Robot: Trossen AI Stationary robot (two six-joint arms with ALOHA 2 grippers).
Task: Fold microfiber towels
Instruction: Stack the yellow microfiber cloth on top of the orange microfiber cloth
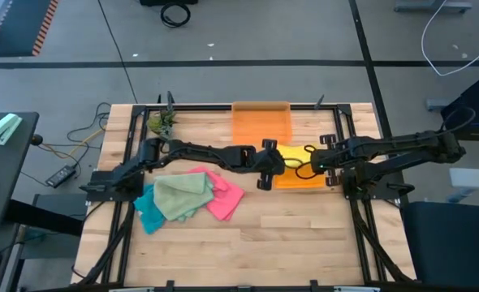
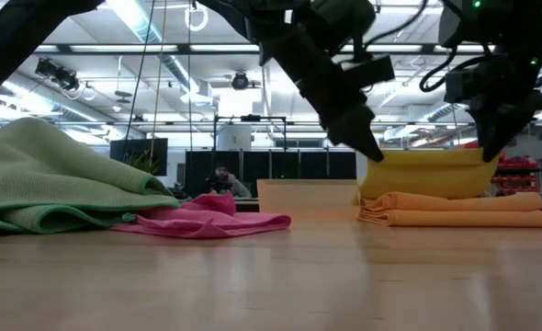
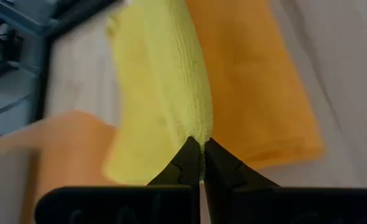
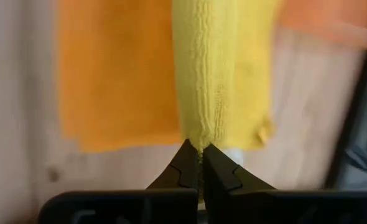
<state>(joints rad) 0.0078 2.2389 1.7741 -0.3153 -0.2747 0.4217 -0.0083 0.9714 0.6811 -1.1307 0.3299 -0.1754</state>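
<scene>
Jaws of both the left gripper (image 3: pixel 200 163) and right gripper (image 4: pixel 199 163) we list as clamped on opposite ends of the yellow towel (image 2: pixel 427 173), held taut above the folded orange towel (image 2: pixel 455 210) right of the worktop (image 1: pixel 288 243), presumably for stacking.

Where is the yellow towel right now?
The yellow towel hangs between both tools, left tool and right tool, just above the folded orange towel, right of centre.
</scene>
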